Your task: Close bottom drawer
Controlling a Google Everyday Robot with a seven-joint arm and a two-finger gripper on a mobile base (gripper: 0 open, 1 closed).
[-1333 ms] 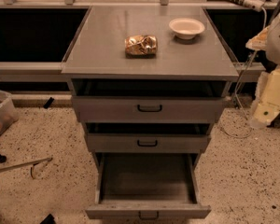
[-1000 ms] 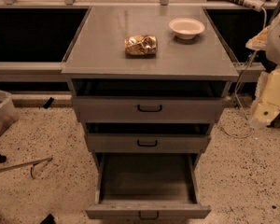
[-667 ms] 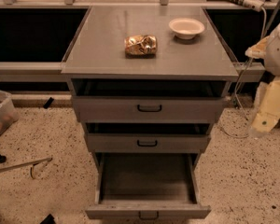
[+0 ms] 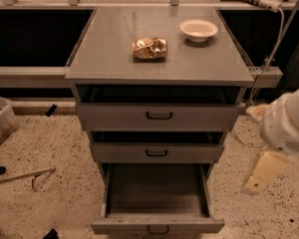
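Hand (image 4: pixel 259 176) hangs at the right edge of frame, about level with the middle drawer and well apart from the cabinet; it's wide open. Deep grey metal bottom drawer (image 4: pixel 189 226) is pulled far out at lower centre. Suggest coming round to its flat front and pushing square near the small black loop handle (image 4: pixel 158 229), straight in. Travel looks unobstructed. Crumpled gold bag (image 4: pixel 149 48) and white bowl (image 4: pixel 198 30) on the grey counter (image 4: pixel 104 59) are out of the way.
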